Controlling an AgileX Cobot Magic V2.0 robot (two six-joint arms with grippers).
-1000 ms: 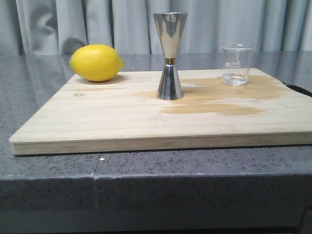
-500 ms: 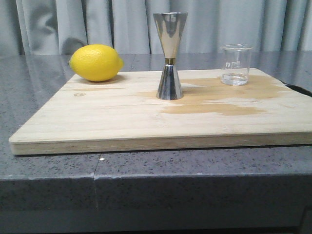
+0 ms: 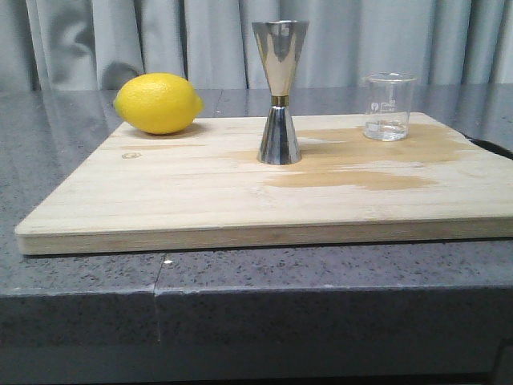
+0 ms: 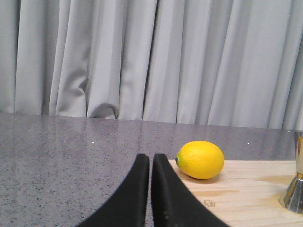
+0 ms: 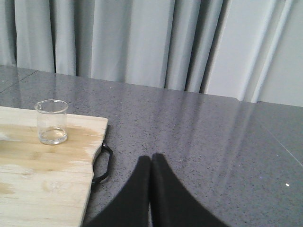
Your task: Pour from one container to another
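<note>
Your beaker stands upright on the board, far right corner, with a thin layer of clear liquid at its bottom. Jigger upright near board centre, at about 9 o'clock from the beaker and well apart; you cannot see into its cup. Lemon at the far left corner. Darker patches stain the wood around jigger and beaker.

Your right gripper is clenched, empty, over bare counter off the board's right edge; beaker well apart. Left gripper clenched, empty, well apart from the lemon.
</note>
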